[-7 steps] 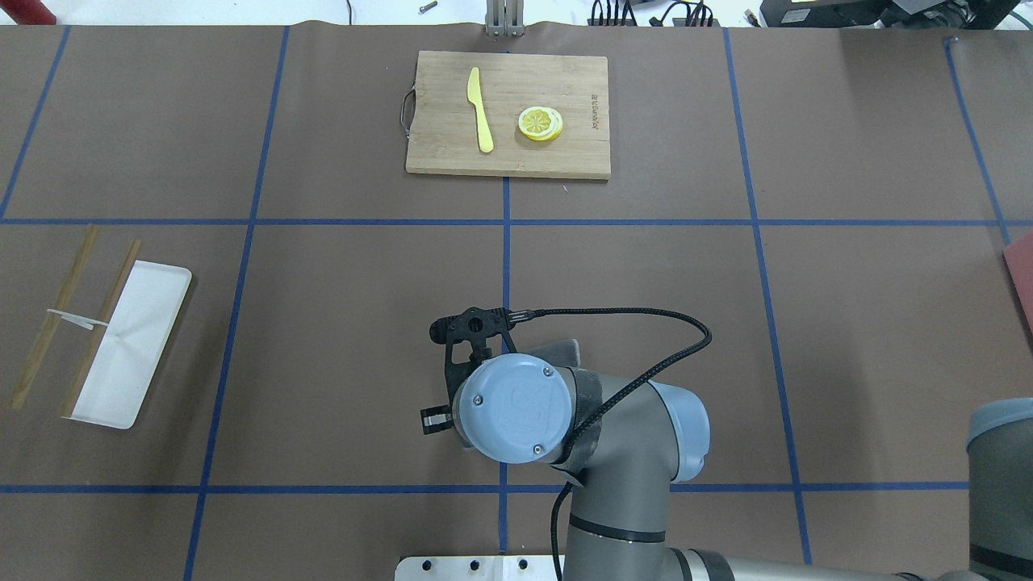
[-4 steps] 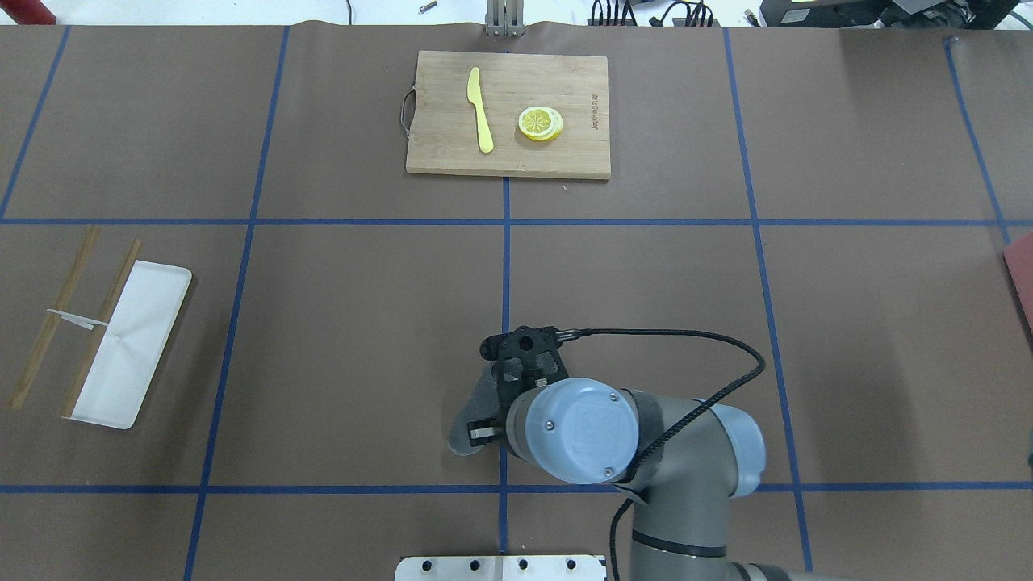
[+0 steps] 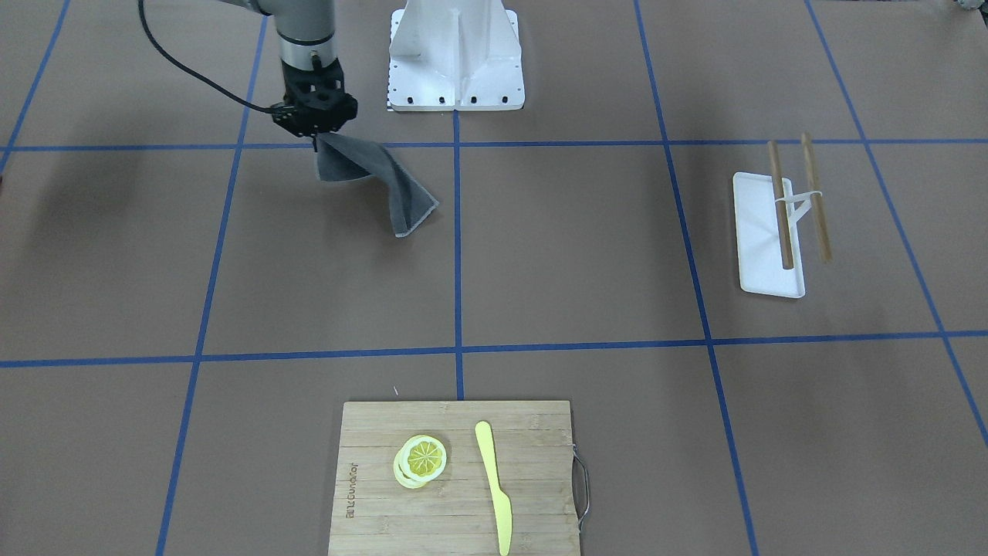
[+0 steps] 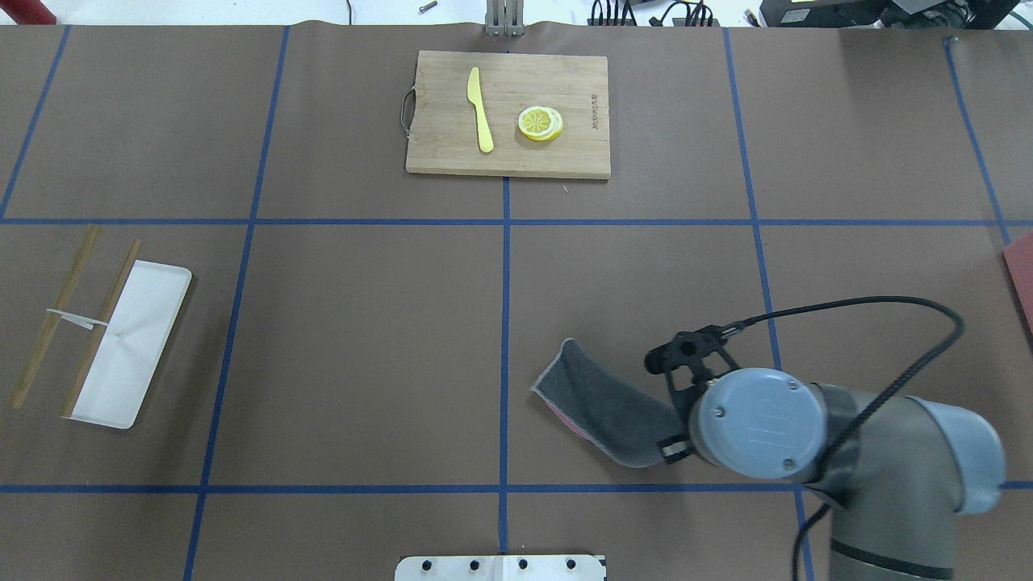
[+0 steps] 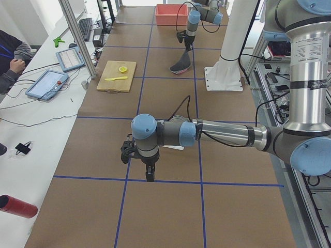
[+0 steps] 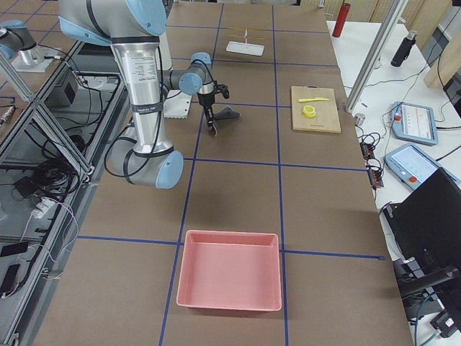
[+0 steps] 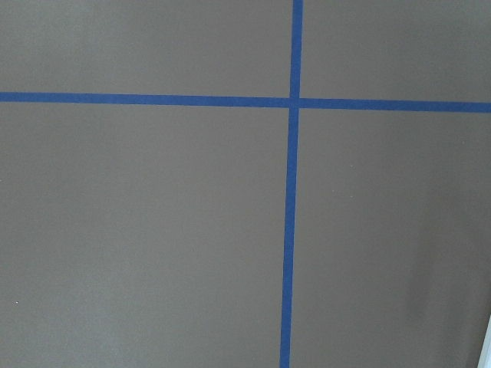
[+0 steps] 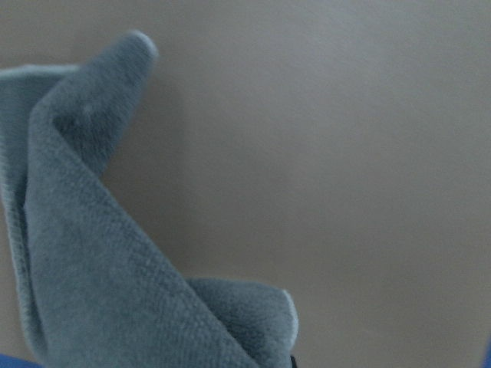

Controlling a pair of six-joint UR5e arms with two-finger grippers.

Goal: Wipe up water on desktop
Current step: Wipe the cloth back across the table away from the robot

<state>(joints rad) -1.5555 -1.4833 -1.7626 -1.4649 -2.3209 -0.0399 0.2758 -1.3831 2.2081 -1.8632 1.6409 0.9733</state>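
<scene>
The desktop (image 4: 363,339) is brown with blue tape lines; I see no water on it. My right gripper (image 3: 315,140) is shut on one corner of a grey cloth (image 3: 386,189). The cloth trails from it and its far end lies on the desktop. In the overhead view the cloth (image 4: 601,403) lies just right of the centre line, and the wrist hides the gripper. The right wrist view shows the folded cloth (image 8: 100,253) close up. My left gripper (image 5: 149,174) hangs over the desktop and shows only in the exterior left view; I cannot tell whether it is open.
A bamboo cutting board (image 4: 507,113) with a yellow knife (image 4: 481,109) and lemon slices (image 4: 540,123) sits at the far middle. A white tray (image 4: 133,343) with chopsticks (image 4: 52,315) lies at the left. A pink bin (image 6: 230,268) stands at the right end.
My right arm has swept to the right along the near side of the desktop, dragging the grey cloth from the centre line into the square to its right.
</scene>
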